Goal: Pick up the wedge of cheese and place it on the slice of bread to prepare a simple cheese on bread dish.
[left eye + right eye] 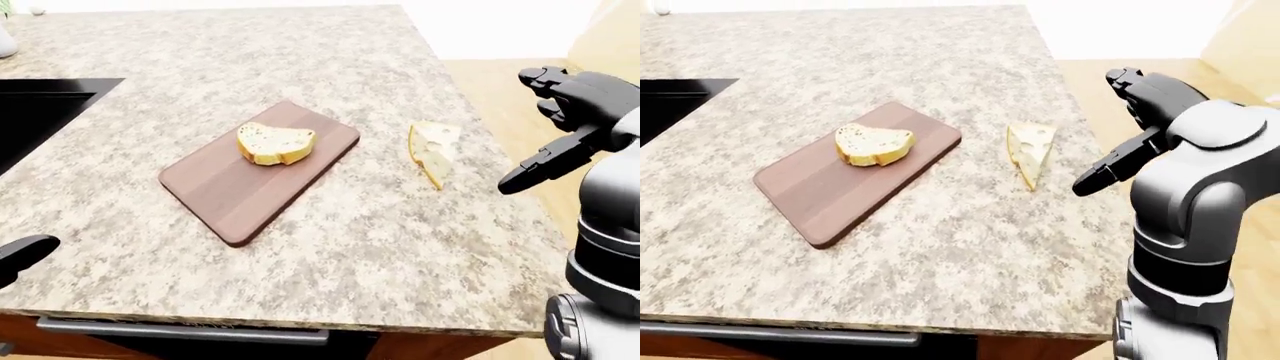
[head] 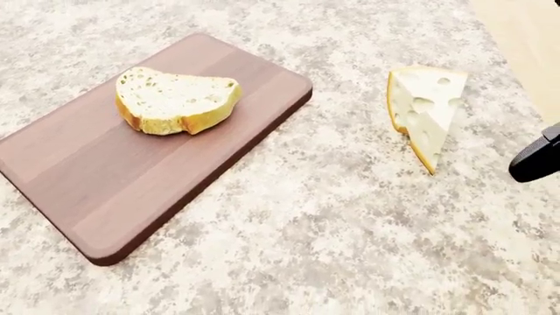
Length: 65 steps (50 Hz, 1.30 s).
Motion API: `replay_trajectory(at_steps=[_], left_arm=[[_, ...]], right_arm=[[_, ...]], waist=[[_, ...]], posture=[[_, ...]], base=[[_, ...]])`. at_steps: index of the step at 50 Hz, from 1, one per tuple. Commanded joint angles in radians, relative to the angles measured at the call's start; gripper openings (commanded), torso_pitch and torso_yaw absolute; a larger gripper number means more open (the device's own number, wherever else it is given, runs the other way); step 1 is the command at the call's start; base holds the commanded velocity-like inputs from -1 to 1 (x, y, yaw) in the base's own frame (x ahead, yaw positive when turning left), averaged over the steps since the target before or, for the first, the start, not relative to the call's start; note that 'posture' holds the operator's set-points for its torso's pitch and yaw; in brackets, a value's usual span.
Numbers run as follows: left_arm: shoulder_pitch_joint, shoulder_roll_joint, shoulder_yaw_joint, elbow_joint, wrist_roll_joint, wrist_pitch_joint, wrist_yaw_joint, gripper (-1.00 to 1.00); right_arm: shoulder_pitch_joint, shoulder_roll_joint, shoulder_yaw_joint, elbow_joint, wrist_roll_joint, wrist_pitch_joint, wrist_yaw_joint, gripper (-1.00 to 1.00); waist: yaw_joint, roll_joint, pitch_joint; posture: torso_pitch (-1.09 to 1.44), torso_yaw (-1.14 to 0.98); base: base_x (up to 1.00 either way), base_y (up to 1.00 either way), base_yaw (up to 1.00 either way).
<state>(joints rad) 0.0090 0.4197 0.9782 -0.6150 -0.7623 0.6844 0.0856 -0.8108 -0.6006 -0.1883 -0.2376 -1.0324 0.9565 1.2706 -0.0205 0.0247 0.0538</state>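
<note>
Bread slice (image 2: 175, 100) on cutting board (image 2: 105, 190), cheese wedge (image 2: 426, 108) right on counter (image 1: 330, 45), right hand (image 1: 565, 120) spread, empty, left hand (image 1: 22, 253) barely visible, state unclear.

R hand (image 1: 1130, 127) open beside cheese wedge (image 1: 1029, 151); bread (image 1: 873, 144) on board (image 1: 855, 174).

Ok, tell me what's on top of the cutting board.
A single slice of bread lies on the cutting board, toward its upper end in the head view. The rest of the board is bare wood. The patch under the bread is covered.
</note>
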Motion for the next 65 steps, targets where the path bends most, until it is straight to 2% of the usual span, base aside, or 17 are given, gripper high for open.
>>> replay_trajectory(at_steps=[1, 14, 33, 50, 65], left_arm=[[-0.011, 0.021, 0.014, -0.027, 0.000, -0.031, -0.006, 1.00], [-0.011, 0.020, 0.013, -0.018, 0.003, -0.034, -0.011, 1.00], [-0.011, 0.022, 0.015, -0.005, 0.004, -0.040, -0.013, 1.00], [-0.010, 0.021, 0.015, -0.010, 0.002, -0.037, -0.011, 1.00], [-0.008, 0.021, 0.016, -0.005, 0.001, -0.040, -0.012, 1.00]], right_arm=[[-0.042, -0.002, -0.005, -0.014, -0.027, -0.022, -0.004, 1.00], [-0.108, 0.078, 0.029, 0.065, -0.087, -0.072, -0.012, 1.00], [-0.134, 0.117, 0.049, 0.150, -0.150, -0.136, 0.024, 1.00], [-0.168, 0.122, 0.056, 0.276, -0.156, -0.202, -0.028, 1.00], [-0.231, 0.173, 0.090, 0.399, -0.160, -0.220, -0.101, 1.00]], waist=[[0.003, 0.002, -0.017], [0.003, 0.009, -0.017], [0.003, 0.011, -0.020], [0.003, 0.015, -0.020], [0.002, 0.019, -0.019]], posture=[[0.00, 0.00], [0.00, 0.00], [0.00, 0.00], [0.00, 0.00], [0.00, 0.00]], base=[[0.00, 0.00, 0.00], [0.00, 0.00, 0.00], [0.00, 0.00, 0.00], [0.00, 0.00, 0.00], [0.00, 0.00, 0.00]])
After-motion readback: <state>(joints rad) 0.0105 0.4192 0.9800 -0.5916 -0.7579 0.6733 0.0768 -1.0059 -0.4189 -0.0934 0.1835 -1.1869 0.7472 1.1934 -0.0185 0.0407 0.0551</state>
